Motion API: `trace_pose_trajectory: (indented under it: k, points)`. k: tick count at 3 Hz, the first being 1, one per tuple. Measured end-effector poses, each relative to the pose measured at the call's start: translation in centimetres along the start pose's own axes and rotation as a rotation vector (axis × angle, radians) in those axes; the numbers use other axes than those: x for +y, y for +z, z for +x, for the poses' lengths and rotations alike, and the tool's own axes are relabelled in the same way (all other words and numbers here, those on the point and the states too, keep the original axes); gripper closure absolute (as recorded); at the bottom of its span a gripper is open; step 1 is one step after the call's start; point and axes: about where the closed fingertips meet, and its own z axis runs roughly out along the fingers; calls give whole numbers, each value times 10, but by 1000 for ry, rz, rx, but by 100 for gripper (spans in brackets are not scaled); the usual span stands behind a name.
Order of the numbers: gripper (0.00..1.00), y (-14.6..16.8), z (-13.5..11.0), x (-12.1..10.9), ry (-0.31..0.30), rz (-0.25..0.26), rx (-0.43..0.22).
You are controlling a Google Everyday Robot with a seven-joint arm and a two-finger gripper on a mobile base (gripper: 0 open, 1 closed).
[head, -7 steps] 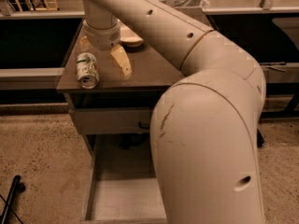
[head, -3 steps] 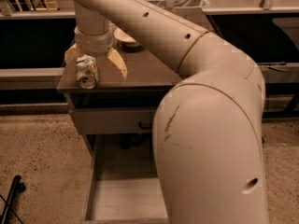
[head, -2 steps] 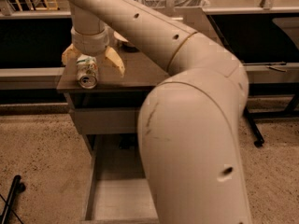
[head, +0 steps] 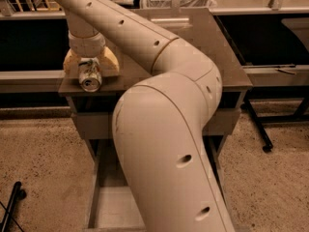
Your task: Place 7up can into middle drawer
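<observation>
The 7up can (head: 90, 75) lies on its side at the front left corner of the cabinet top (head: 203, 42), silver end facing me. My gripper (head: 91, 64) comes down over it from behind, with one tan finger (head: 72, 62) to its left side and the other to its right, still closing on it. The can still rests on the top. The middle drawer (head: 113, 209) stands pulled open below the cabinet, and its pale floor shows at the bottom left. My arm hides most of it.
My large cream arm (head: 164, 144) fills the middle of the view. A wire basket (head: 178, 1) stands behind the cabinet. A black stand leg (head: 256, 124) is on the floor at the right, and a black rod (head: 10, 207) at the bottom left.
The gripper moved left from beside the can to over it, and its fingers have started to draw in toward the can's sides. The camera view has not changed.
</observation>
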Motion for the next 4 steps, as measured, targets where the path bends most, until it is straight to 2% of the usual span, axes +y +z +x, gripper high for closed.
trace_pose_trajectory:
  k: [1,2,3,4]
  points:
    - [41,5,5,-2,-68,5,4]
    - [64,4,1,1,-101,6,-8]
    - [87,-7,-5,26,7,32,-27]
    - [100,-31,-22,74,237,86,-11]
